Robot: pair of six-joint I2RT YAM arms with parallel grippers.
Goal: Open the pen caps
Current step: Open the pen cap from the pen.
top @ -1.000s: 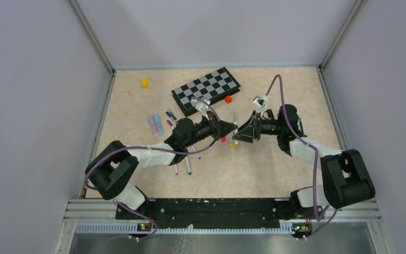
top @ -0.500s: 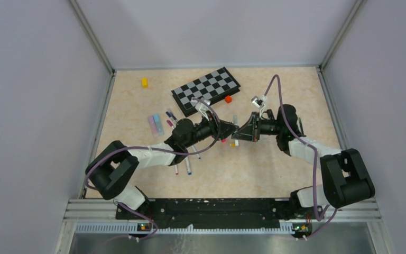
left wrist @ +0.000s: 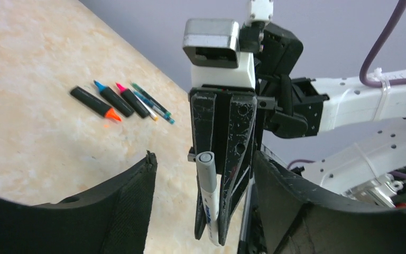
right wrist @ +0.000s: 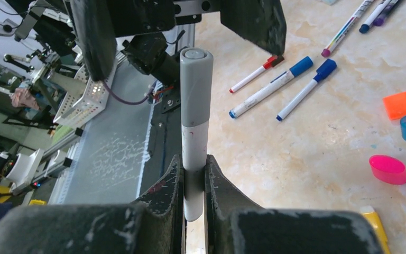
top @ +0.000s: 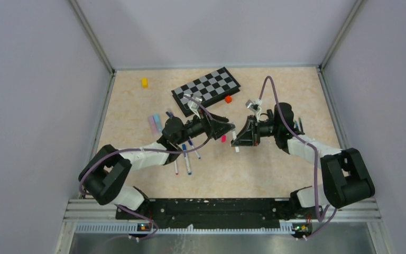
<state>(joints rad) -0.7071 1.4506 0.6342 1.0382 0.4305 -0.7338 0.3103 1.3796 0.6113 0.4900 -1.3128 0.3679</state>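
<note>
Right hand (right wrist: 194,174) clamped on grey-capped white pen (right wrist: 195,143), blue barrel print (left wrist: 207,211) illegible, left hand (top: 226,126) spread wide.

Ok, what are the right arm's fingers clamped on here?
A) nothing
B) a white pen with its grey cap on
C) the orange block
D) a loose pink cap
B: the right wrist view shows the right fingers pinching the pen by its white barrel, the grey cap seated on its far end.
</note>
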